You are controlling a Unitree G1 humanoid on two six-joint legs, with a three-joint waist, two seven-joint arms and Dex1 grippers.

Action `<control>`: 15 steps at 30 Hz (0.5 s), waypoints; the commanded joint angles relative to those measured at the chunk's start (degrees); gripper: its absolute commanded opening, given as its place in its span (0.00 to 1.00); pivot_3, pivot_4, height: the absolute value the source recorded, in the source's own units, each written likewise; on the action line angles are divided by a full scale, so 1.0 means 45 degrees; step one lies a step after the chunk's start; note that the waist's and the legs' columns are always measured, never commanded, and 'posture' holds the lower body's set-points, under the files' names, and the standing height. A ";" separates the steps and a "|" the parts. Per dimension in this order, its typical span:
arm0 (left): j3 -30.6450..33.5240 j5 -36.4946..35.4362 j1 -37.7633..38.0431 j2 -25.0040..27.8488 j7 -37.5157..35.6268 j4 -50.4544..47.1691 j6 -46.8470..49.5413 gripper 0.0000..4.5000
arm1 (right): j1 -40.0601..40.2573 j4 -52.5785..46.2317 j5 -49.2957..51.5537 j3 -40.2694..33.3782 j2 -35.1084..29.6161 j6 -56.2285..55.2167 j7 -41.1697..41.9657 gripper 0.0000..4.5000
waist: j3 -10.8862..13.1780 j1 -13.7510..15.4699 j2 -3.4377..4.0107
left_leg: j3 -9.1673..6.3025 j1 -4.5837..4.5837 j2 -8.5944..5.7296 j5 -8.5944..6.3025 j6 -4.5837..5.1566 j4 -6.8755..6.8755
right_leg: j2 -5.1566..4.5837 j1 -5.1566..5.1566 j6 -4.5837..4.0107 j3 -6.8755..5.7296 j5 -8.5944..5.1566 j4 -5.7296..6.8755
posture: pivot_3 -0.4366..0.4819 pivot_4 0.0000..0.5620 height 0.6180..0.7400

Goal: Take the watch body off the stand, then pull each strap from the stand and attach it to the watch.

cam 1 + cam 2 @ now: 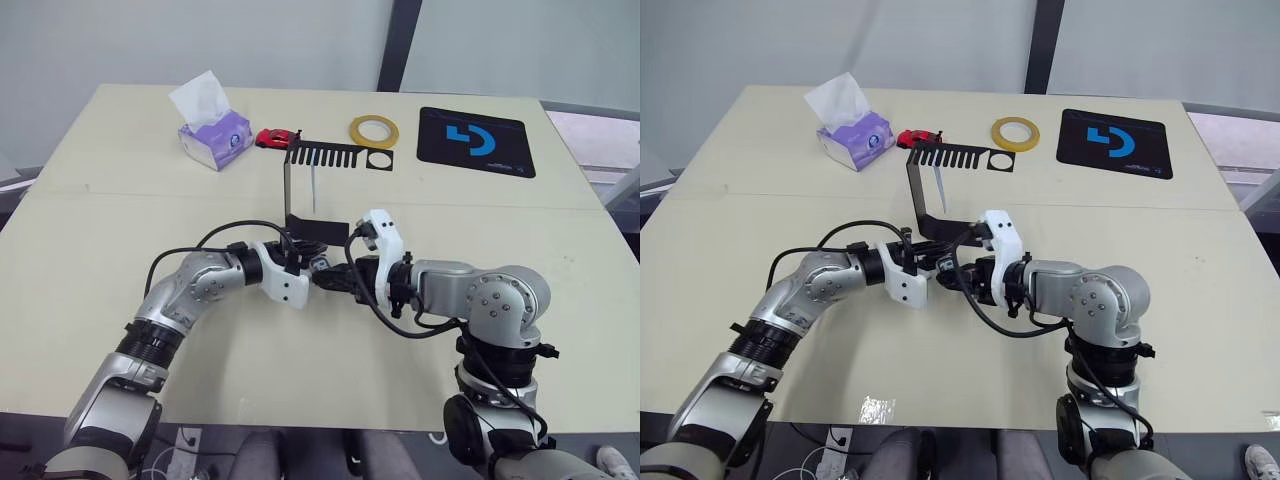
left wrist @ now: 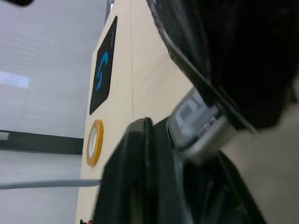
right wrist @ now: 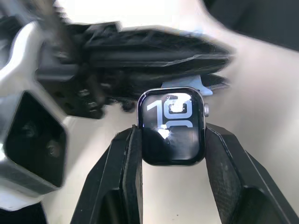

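Note:
My right gripper point(image 3: 172, 140) is shut on the watch body point(image 3: 172, 125), a small rounded-square case whose dark screen shows light digits. It holds the case by its two sides well above the table, in front of the stand's foot. My left gripper point(image 1: 316, 272) meets it head-on, shut on a pale blue strap point(image 3: 186, 84) whose end touches the case's far edge. The black stand point(image 1: 288, 190) rises just behind the grippers. Its comb-like top plate point(image 1: 330, 157) points right, and another thin pale strap point(image 1: 316, 188) hangs from it.
Along the table's far edge stand a purple tissue box point(image 1: 213, 135), a small red toy car point(image 1: 276, 137), a yellow tape ring point(image 1: 373, 129) and a black mat with a blue logo point(image 1: 475, 141). A seam point(image 1: 120, 193) crosses the table behind the stand.

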 commanded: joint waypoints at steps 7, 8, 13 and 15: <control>0.0558 -0.4194 0.1370 0.2412 -0.3158 -0.2572 0.0871 0.98 | -0.0411 -0.0672 0.0055 0.1274 -0.1973 -0.1024 0.1391 0.34 | 0.0001 -0.0031 0.0002 | -0.0002 0.0000 0.0004 0.0000 0.0000 0.0005 | -0.0007 -0.0001 0.0000 0.0015 0.0000 0.0000 | 0.48 0.27 0.98; 0.0565 -0.4942 0.1613 0.2701 -0.3775 -0.2974 0.1302 0.98 | -0.0416 -0.0761 -0.0028 0.1652 -0.2451 -0.1417 0.1706 0.34 | 0.0001 -0.0032 0.0002 | -0.0004 0.0000 0.0002 -0.0001 0.0001 0.0006 | -0.0012 -0.0001 0.0000 0.0013 0.0000 0.0002 | 0.48 0.27 0.98; 0.1529 -0.9013 0.2883 0.4179 -0.6363 -0.5248 0.5383 0.98 | -0.0333 -0.1266 -0.0572 0.3521 -0.4895 -0.3972 0.3852 0.34 | 0.0004 -0.0045 0.0007 | -0.0022 -0.0014 0.0003 -0.0006 0.0010 0.0006 | -0.0013 0.0000 -0.0001 0.0010 -0.0001 -0.0020 | 0.48 0.27 0.98; 0.1899 -1.0616 0.3090 0.4830 -0.7436 -0.5923 0.7382 0.98 | -0.0301 -0.1406 -0.0998 0.4255 -0.5834 -0.5251 0.4879 0.34 | 0.0005 -0.0044 0.0007 | -0.0021 -0.0015 0.0003 -0.0006 0.0011 0.0009 | -0.0009 0.0001 -0.0001 0.0011 -0.0001 -0.0024 | 0.48 0.27 0.98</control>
